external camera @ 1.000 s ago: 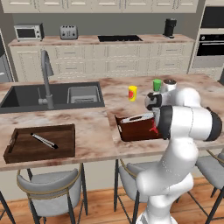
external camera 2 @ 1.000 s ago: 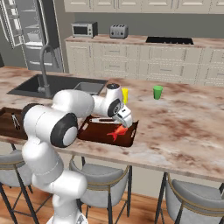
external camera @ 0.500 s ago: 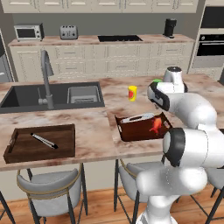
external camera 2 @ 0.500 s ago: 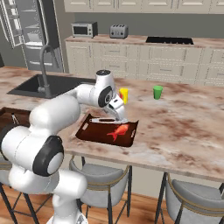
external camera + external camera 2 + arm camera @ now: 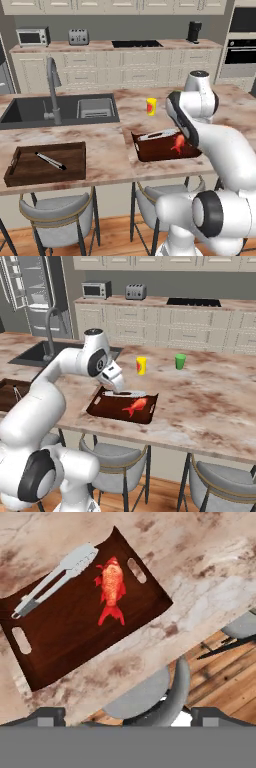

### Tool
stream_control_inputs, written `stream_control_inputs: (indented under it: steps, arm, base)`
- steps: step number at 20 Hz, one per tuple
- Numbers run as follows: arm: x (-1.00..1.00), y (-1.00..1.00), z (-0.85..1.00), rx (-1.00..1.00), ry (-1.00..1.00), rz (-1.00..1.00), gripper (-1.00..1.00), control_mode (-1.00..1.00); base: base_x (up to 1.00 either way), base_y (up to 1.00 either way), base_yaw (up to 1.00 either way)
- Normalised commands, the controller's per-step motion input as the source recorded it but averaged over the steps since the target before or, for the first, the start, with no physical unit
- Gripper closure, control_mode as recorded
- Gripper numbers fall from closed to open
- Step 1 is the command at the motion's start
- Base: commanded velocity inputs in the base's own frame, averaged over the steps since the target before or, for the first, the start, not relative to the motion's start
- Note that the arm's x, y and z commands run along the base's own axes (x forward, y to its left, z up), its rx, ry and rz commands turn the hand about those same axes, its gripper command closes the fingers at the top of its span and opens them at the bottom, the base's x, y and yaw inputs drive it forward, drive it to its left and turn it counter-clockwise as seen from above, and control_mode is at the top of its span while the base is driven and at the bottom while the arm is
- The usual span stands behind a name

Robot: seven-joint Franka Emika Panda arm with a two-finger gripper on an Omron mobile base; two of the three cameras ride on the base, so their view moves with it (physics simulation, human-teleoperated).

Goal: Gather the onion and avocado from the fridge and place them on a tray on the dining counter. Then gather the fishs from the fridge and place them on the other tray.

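Fish (image 5: 111, 588), bright orange-red with a forked tail, is lying flat in the reddish-brown tray (image 5: 70, 647) straight below my claw (image 5: 116, 387), which I am holding over that tray with its fingers spread wide and nothing between them. Beside the fish, still under the claw, a pair of pale metal tongs (image 5: 55, 579) is resting at a slant across the tray floor. The tray has a raised rim and an oval handle slot at each end, and it is sitting near the edge of the marbled dining counter (image 5: 210, 401).

The hand view is giving me the fish from directly above, plus a grey stool seat (image 5: 150, 694) and wood floor past the counter edge. The left base view is adding what lies well away from the claw: the darker brown tray (image 5: 30, 172) carrying a slim silvery utensil (image 5: 50, 160), and the dark sink (image 5: 30, 111). The right base view is showing a yellow cup (image 5: 141, 365) and a green cup (image 5: 180, 361) beyond the claw, and the open fridge (image 5: 35, 293) far off.
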Motion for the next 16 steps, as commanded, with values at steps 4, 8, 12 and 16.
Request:
stream_control_inputs:
  steps: [4, 8, 12, 16]
  arm:
    - [-0.97, 0.43, 0.27, 0.0, 0.0, 0.07, -1.0, -1.0]
    - [-0.98, 0.41, 0.17, 0.0, -0.01, 0.12, -1.0, -1.0]
    - [-0.7, 0.43, 0.21, 0.0, -0.04, 0.19, -1.0, -1.0]
    - [-0.48, 0.43, 0.18, 0.0, 0.0, 0.18, -1.0, -1.0]
  base:
    - [0.0, 0.0, 0.0]
    - [0.0, 0.0, 0.0]
    - [0.0, 0.0, 0.0]
    - [0.0, 0.0, 0.0]
